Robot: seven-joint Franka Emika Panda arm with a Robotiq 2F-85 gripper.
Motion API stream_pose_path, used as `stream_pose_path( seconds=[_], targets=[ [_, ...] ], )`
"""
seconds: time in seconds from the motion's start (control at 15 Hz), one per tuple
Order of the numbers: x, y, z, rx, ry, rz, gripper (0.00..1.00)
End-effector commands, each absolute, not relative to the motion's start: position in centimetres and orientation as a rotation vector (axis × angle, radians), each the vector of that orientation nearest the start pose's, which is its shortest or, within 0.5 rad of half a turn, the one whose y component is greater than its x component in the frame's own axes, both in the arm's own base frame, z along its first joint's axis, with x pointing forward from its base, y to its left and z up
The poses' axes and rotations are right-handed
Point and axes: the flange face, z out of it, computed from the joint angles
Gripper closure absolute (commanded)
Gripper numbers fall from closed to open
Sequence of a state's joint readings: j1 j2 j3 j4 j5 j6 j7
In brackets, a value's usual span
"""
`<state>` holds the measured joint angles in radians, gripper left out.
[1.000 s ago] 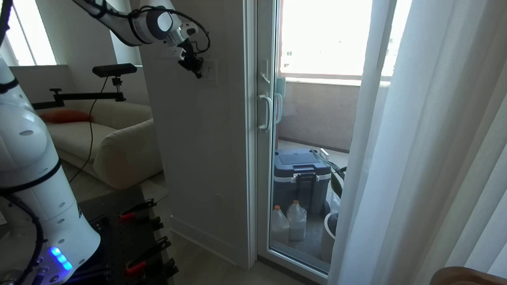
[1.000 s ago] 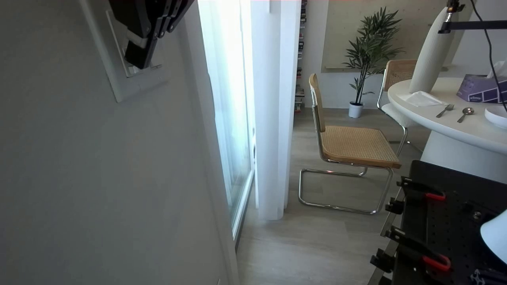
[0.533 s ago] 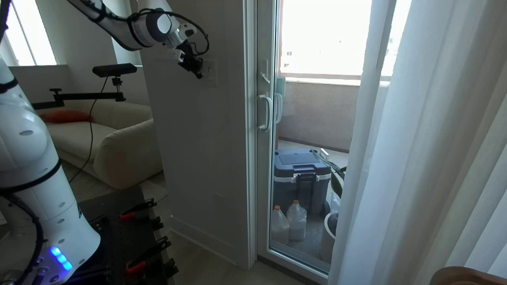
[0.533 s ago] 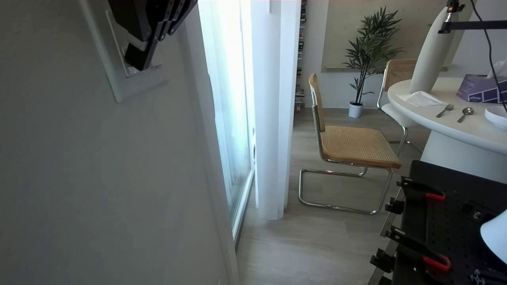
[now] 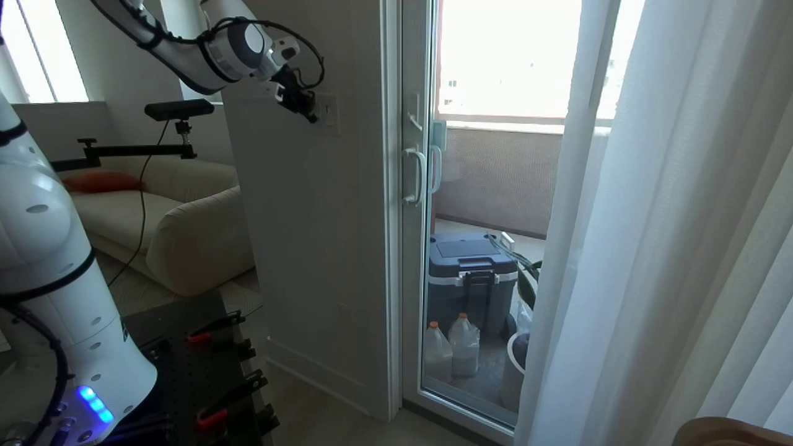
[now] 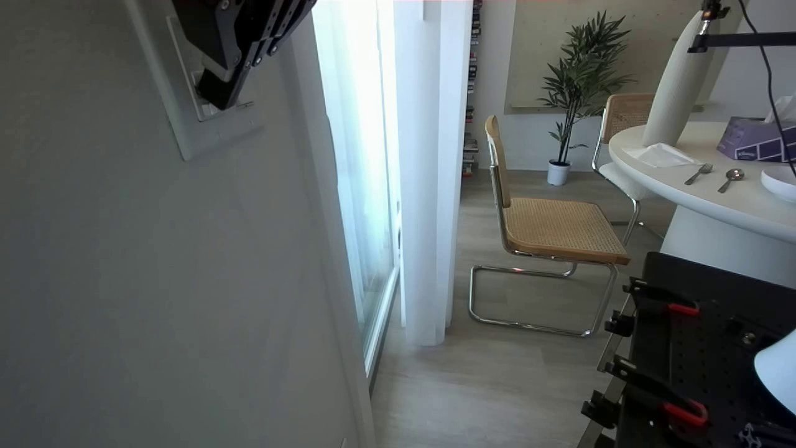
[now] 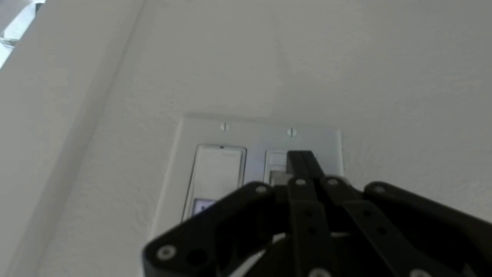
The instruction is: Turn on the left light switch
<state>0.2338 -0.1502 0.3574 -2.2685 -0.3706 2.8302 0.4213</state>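
The white switch plate (image 5: 332, 114) is on the wall beside the door frame. It also shows in an exterior view (image 6: 217, 134) and in the wrist view (image 7: 253, 132). The wrist view seems upside down, so the left light switch (image 7: 277, 169) appears there on the right, partly hidden behind my fingers. The right-hand switch (image 7: 217, 173) is uncovered on the other half. My gripper (image 7: 303, 161) is shut with nothing between its fingertips. In both exterior views, the gripper (image 5: 312, 116) (image 6: 216, 93) has its tips at the left switch, touching or very close. I cannot tell whether the switch is pressed.
A glass door with a white handle (image 5: 417, 176) is right of the plate, then a white curtain (image 5: 657, 217). A camera (image 5: 179, 109) on a black bracket stands left of the wall. A chair (image 6: 553, 227) and a black bench with clamps (image 6: 684, 311) are also in view.
The arm and wrist have moved down and slightly left in an exterior view, so the gripper is tilted flatter. The fingertips stay at almost the same spot on the switch.
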Motion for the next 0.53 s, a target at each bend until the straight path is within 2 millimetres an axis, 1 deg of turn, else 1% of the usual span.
stream_pose_path(
  seconds=[0.0, 0.47],
  targets=[
    [43.64, 31.43, 50.69, -2.752, -0.667, -1.201, 1.0],
    [43.68, 31.75, 50.66, -2.744, -0.634, -1.23, 1.0]
  ],
)
